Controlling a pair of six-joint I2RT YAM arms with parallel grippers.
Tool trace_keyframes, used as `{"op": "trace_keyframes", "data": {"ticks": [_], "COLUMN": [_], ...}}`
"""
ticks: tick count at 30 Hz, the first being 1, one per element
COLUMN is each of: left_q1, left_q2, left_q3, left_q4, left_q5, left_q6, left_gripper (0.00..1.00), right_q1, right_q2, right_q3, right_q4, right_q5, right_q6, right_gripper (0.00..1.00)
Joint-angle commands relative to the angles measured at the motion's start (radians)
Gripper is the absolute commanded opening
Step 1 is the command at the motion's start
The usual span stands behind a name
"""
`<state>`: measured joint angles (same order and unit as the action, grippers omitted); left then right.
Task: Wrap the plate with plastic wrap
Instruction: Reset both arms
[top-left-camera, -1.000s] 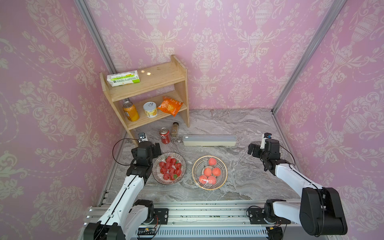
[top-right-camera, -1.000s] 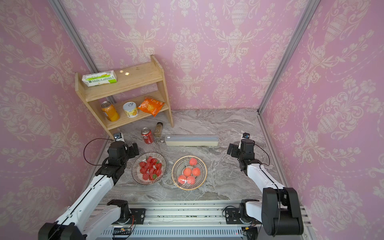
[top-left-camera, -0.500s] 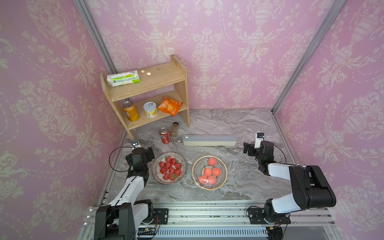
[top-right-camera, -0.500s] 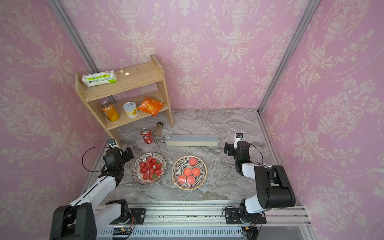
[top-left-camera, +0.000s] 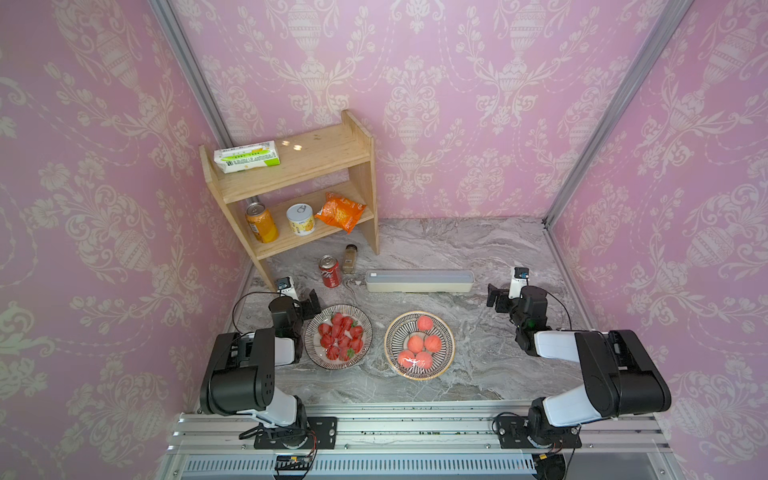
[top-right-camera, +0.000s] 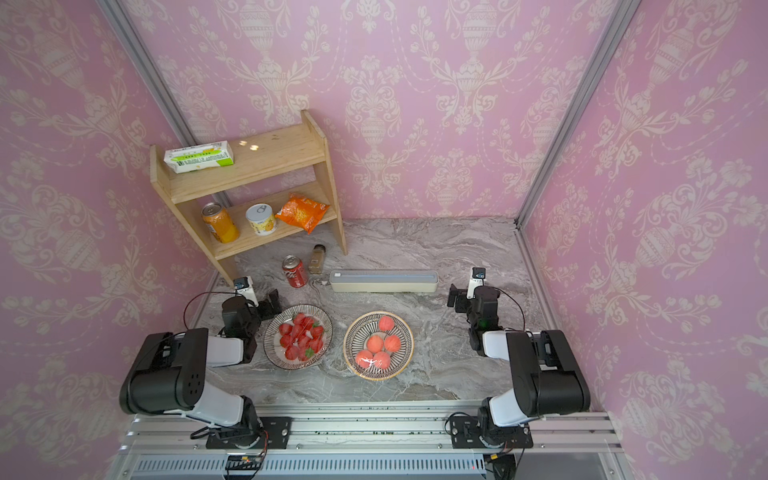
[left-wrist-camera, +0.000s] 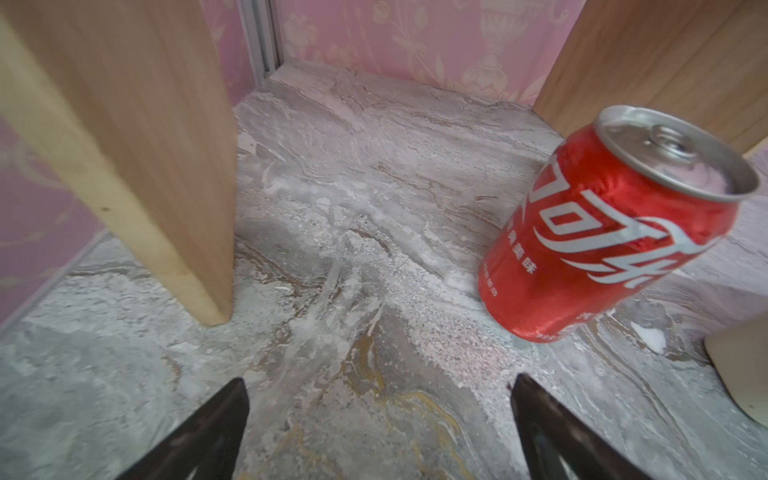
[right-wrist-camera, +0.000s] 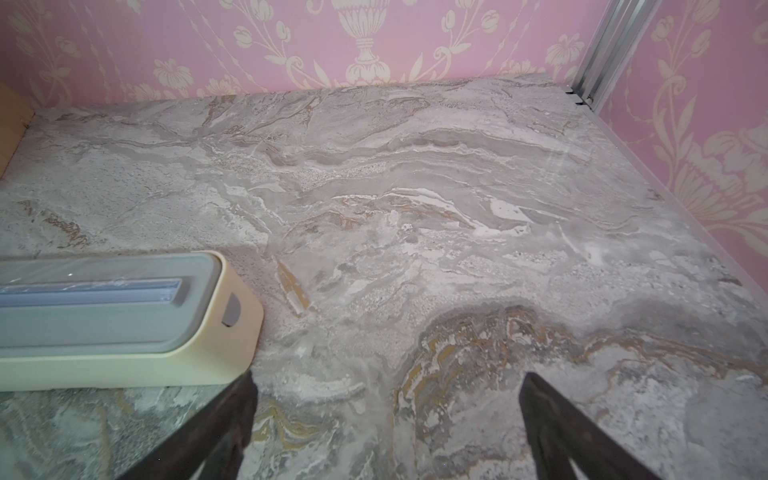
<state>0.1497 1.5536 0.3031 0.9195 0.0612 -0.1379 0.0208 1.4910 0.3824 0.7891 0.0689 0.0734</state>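
Pale grey-white plastic wrap box (top-left-camera: 419, 281) lies at twelve o'clock of the strawberry plate (top-left-camera: 312, 341) and peach plate (top-left-camera: 398, 332). Left gripper (left-wrist-camera: 378, 386), at its nine o'clock, and right gripper (right-wrist-camera: 386, 382), at three o'clock, both gape wide, empty.

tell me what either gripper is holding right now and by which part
Nothing is held. The left gripper and right gripper both stand open and empty.

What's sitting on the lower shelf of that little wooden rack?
An orange drink can, a pale tin and an orange snack bag. The top board leaves the lower shelf's back part in view.
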Motion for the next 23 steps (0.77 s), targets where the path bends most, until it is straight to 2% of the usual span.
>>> {"op": "trace_keyframes", "data": {"ticks": [1, 3, 7, 9, 11, 13, 15, 17, 23], "left_q1": [0.003, -0.005, -0.051, -0.056, -0.05, -0.039, -0.039, -0.039, -0.039], "left_q2": [0.032, 0.032, 0.035, 0.039, 0.102, 0.08, 0.1, 0.076, 0.088], "left_q3": [0.028, 0.056, 0.116, 0.082, -0.001, -0.027, -0.01, 0.022, 0.011], "left_q4": [0.11, 0.05, -0.066, -0.033, 0.227, 0.231, 0.239, 0.137, 0.177], "left_q5": [0.129, 0.116, 0.027, 0.018, 0.002, -0.049, -0.033, -0.019, -0.02], "left_q6": [0.035, 0.045, 0.08, 0.084, 0.065, 0.03, 0.035, 0.041, 0.041], "left_gripper": [0.99, 0.99, 0.99, 0.99, 0.99, 0.99, 0.99, 0.99, 0.99], "right_q1": [0.007, 0.005, 0.002, 0.003, 0.003, 0.002, 0.002, 0.003, 0.001], "right_q2": [0.003, 0.004, 0.003, 0.004, 0.004, 0.004, 0.004, 0.005, 0.004], "right_q3": [0.009, 0.029, 0.031, 0.032, 0.031, 0.032, 0.031, 0.033, 0.032], "right_q4": [0.014, -0.024, -0.024, -0.025, -0.024, -0.025, -0.025, -0.025, -0.026], "right_q5": [0.02, -0.041, -0.05, -0.05, -0.051, -0.051, -0.051, -0.052, -0.054], "right_q6": [-0.028, -0.047, -0.047, -0.047, -0.047, -0.047, -0.048, -0.047, -0.047], "right_gripper": [1.0, 1.0, 1.0, 1.0, 1.0, 1.0, 1.0, 1.0, 1.0]}}
